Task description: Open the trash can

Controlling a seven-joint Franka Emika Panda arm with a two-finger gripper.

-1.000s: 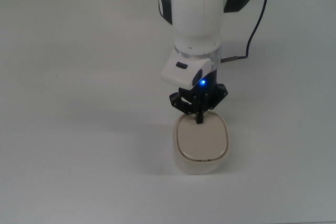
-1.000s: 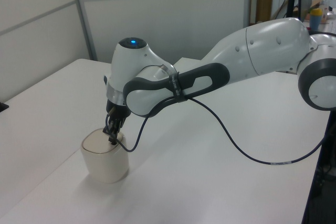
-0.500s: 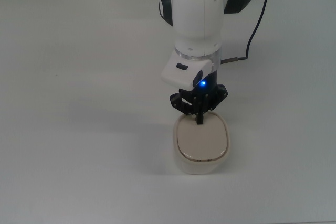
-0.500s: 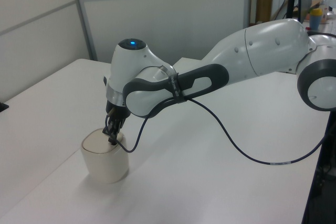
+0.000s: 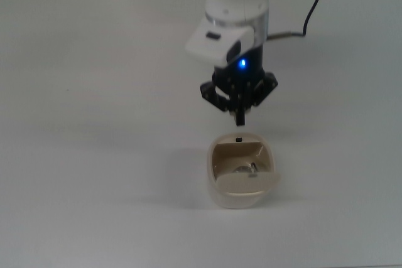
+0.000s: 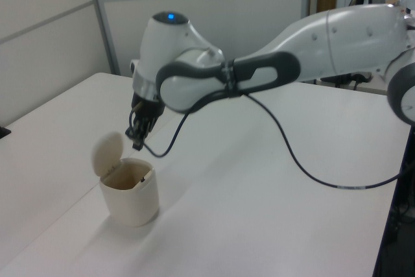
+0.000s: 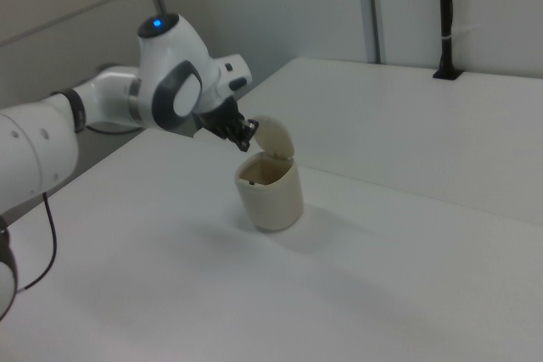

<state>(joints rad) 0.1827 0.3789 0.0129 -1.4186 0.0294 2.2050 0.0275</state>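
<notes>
White arm (image 6: 337, 37); blk gripper (image 5: 239, 119); blue LED.

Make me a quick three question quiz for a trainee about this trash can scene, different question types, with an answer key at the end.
1. True or false: the lid of the trash can stands raised.
2. In the left view, the gripper is: A) pressing on the lid; B) above the can's rim, clear of it; C) inside the can.
3. Fill in: in the top view, the small black button sits on the rim edge nearest the ____.

Key
1. True; the can's inside shows in the top view.
2. B
3. gripper
</notes>
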